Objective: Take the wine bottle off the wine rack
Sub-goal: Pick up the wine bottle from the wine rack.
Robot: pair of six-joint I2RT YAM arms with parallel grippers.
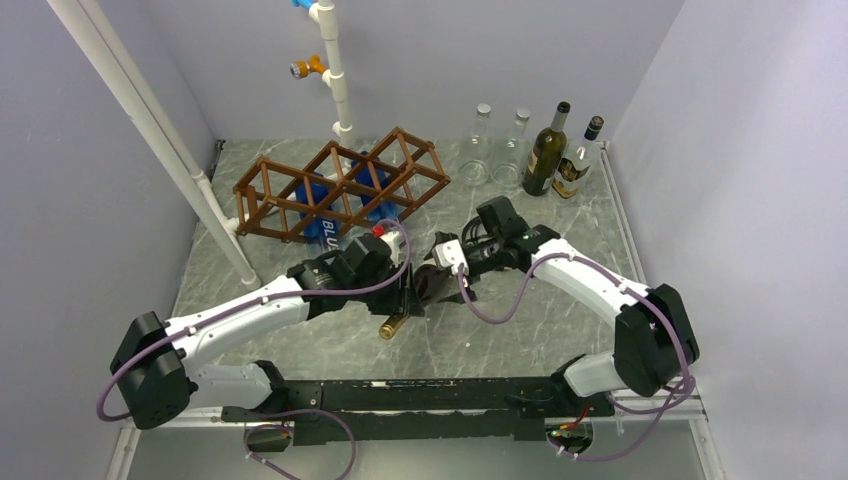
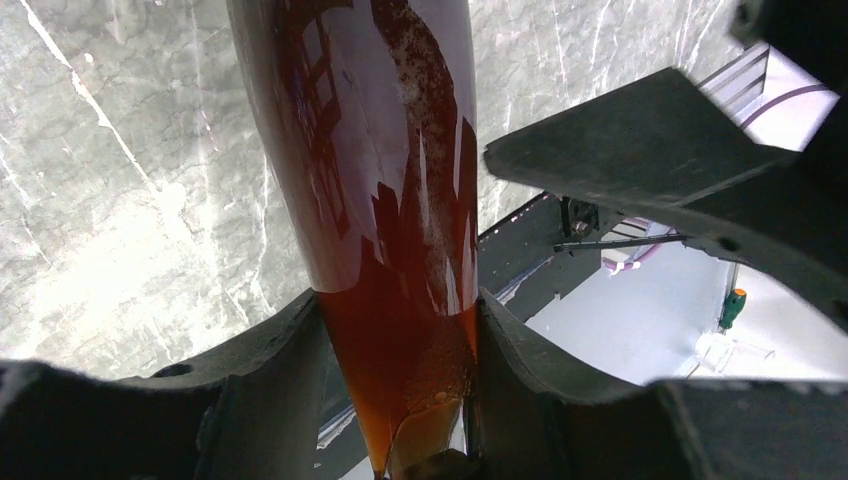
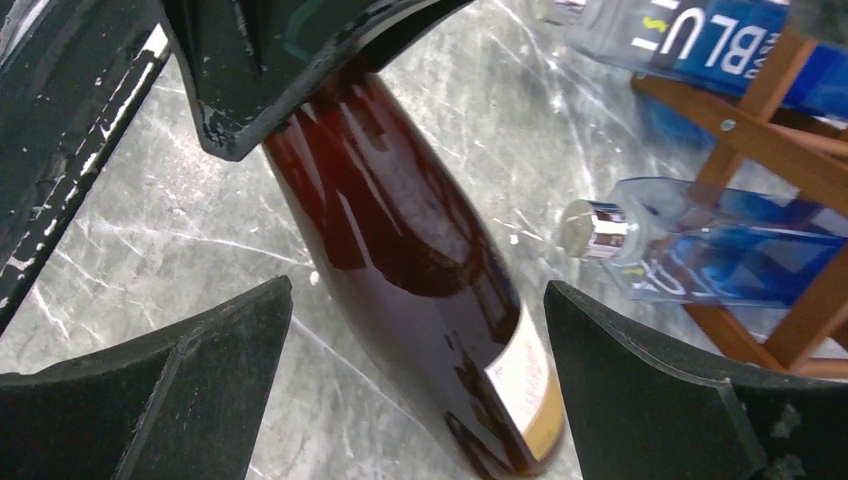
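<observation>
Left gripper [image 2: 395, 345] pinches the wine bottle [image 2: 380, 150] by its neck, clear of the wine rack [image 1: 345, 180], while my right gripper [image 3: 418, 290] gapes around its body, seemingly to steady it

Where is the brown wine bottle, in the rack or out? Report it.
Out. The wine bottle sits clear of the wine rack, over the table, neck clamped by the left gripper; lifted, not resting.

Wine rack [image 1: 340, 185] on the bench [image 1: 520, 335]. In its cells: lodged bottles [image 1: 322, 225]. Behind it: upright pipe [image 1: 335, 70]. Right of it, toward the back: 4 standing bottles [image 1: 545, 150]. In front of it: wine bottle [image 3: 400, 250], outside the cells.
</observation>
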